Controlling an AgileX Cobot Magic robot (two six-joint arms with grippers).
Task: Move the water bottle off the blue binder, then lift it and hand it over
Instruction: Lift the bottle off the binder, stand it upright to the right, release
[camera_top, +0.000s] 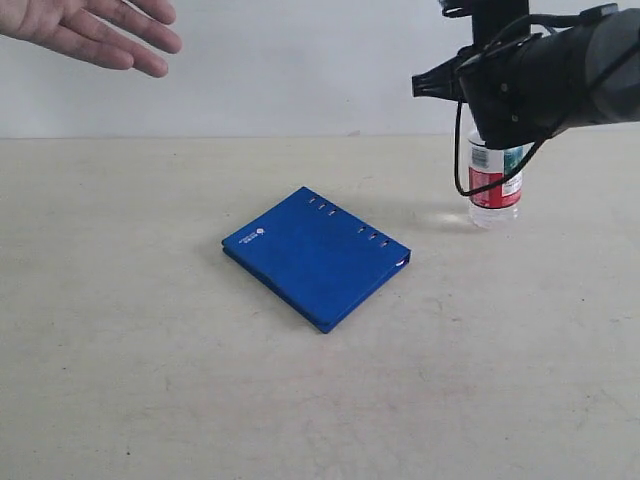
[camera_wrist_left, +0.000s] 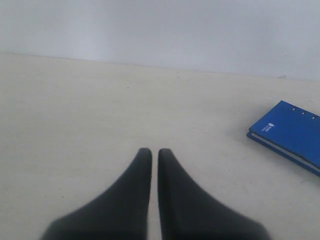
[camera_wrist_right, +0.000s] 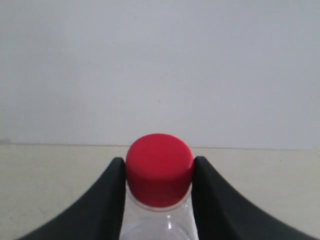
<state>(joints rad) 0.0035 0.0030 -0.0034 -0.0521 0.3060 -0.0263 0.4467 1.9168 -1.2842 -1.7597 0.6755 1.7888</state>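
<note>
1. Nearest is the bare counter (camera_top: 150, 400). A little further, the blue binder (camera_top: 315, 255) lies flat and closed on it, with nothing on top.
2. The left gripper (camera_wrist_left: 155, 152) hangs well above the counter. Its fingers (camera_wrist_left: 135, 180) are pressed together and hold nothing. The binder is near but not touched.
3. Further back, the water bottle (camera_top: 495, 190) stands upright on the counter, apart from the binder. The right gripper (camera_wrist_right: 159, 167) has its fingers (camera_wrist_right: 112, 190) closed on the bottle at the red cap (camera_wrist_right: 159, 185).
4. I judge the first step is almost done. The next move is to let go of the bottle, then lift the binder. The binder is thin and flat, so the fingers must catch an edge.
5. Farthest, an open human hand (camera_top: 95, 35) is cut off by the frame. In the exterior view the right arm hides the bottle's top, and the label is too small to read.
</note>
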